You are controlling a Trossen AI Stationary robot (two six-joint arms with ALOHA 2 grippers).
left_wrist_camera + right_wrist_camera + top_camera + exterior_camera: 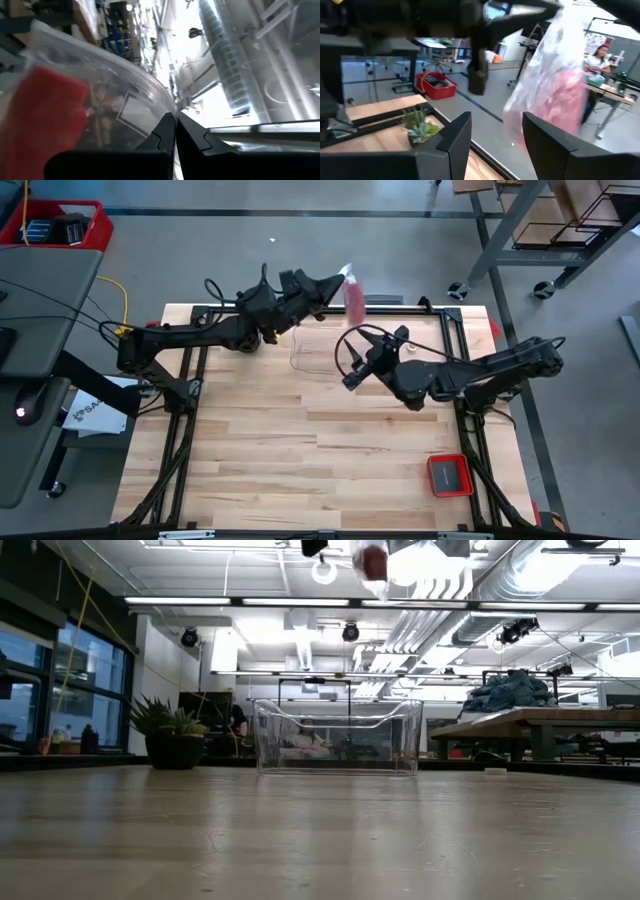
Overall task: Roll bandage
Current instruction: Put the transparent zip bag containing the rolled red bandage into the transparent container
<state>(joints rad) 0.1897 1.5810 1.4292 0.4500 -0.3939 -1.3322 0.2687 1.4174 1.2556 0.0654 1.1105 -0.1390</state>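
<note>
The red bandage (pixel 352 298) sits inside a clear crinkly plastic bag (pixel 555 75), high above the table's far edge. It also shows in the left wrist view (pixel 45 120) and at the top of the low view (pixel 372 560). My left gripper (pixel 335 280) is shut on the bag. My right gripper (pixel 350 377) is open and empty over the table's middle, its fingers (pixel 455 135) pointing toward the hanging bag from below and short of it. My left gripper pinches the clear bag by its upper edge (pixel 159 107) between its two shut fingers. The bag hangs below the fingers, lifted clear of the table, with the bandage low inside it (pixel 565 107).
A clear plastic box (pixel 338 737) stands on the table's far middle, under the bag; it also shows in the high view (pixel 312 352). A small red square tray with a dark centre (pixel 450 475) lies near the front right corner.
</note>
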